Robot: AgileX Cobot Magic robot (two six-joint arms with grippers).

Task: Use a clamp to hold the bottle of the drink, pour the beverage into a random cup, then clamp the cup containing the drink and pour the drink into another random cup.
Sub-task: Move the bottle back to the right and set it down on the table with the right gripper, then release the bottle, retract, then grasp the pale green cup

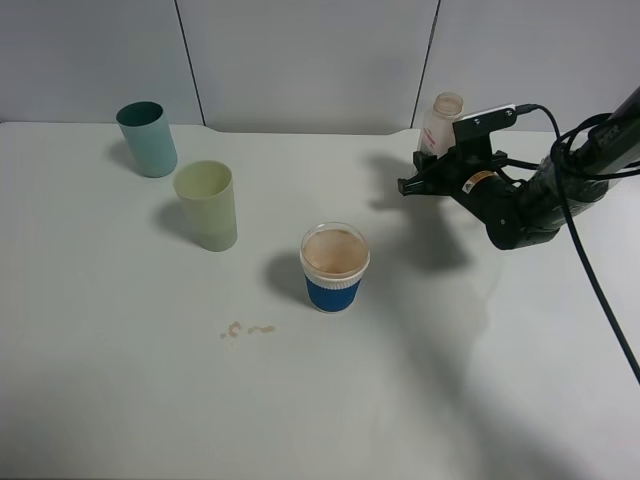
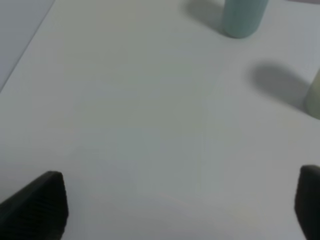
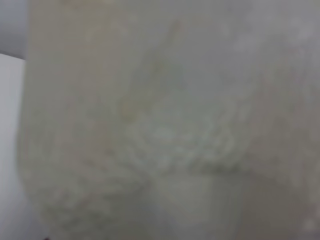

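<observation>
The right pincer (image 1: 430, 168) is clenched in front of the upright bottle (image 1: 443, 112) at the far right of the tabletop (image 1: 120, 380). The left pincer (image 2: 180, 205) hangs released over bare tabletop. The yellow-green cup (image 1: 207, 205) and blue-sleeved cup (image 1: 335, 265) stand apart.

Front of table (image 1: 150, 420) open, only small brown drips (image 1: 247, 329) there. Back left: teal tumbler (image 1: 148, 139) & yellow-green tumbler (image 1: 207, 205) stand near each other, narrow gap btwn. Centre blocked by blue-sleeved cup (image 1: 334, 267); wide lane btwn it & bottle (image 1: 438, 122) at right rear.
</observation>
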